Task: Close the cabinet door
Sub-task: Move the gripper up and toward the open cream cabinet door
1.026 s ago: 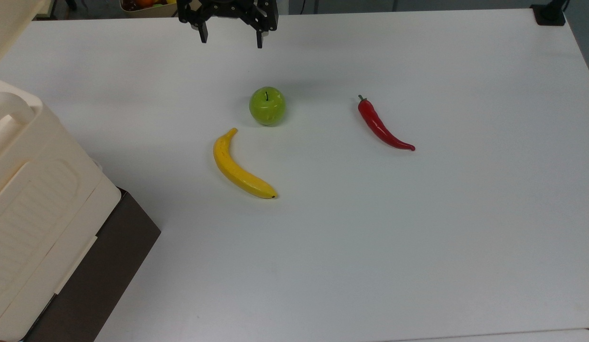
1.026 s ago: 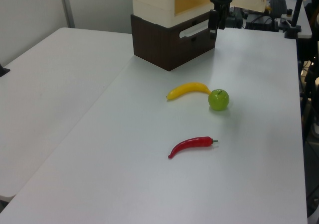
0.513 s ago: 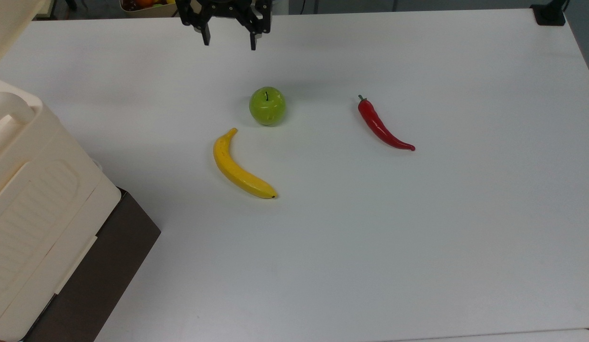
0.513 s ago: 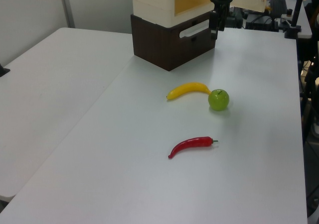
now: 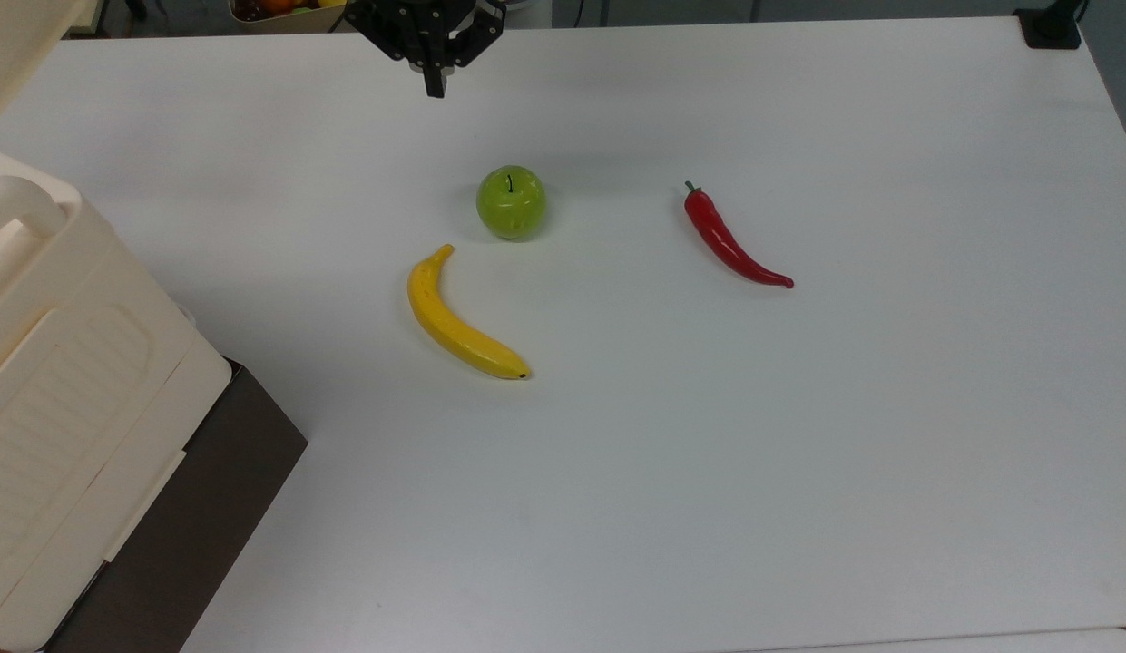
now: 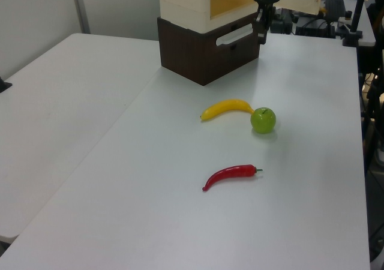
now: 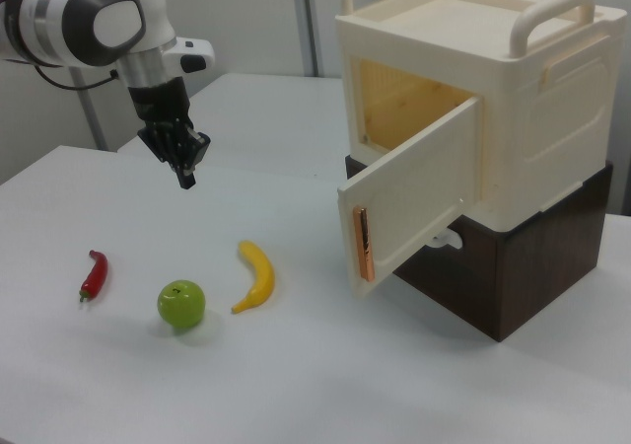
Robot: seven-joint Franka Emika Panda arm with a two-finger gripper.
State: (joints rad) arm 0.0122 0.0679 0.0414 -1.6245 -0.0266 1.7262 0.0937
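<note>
Overhead, the pincer (image 5: 433, 88) hangs clenched and empty at twelve o'clock above the tabletop (image 5: 798, 435), well apart from the cabinet door (image 7: 409, 202). That door stands swung open at three o'clock in the right view, with apple (image 5: 511, 201), banana (image 5: 454, 322) and chili (image 5: 730, 240) lying mid-tabletop.

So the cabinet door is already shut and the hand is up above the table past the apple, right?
Not quite: the cabinet door hangs open, as the right view shows, baring the yellowish inside. The hand is indeed above the table, beyond the apple.
</note>
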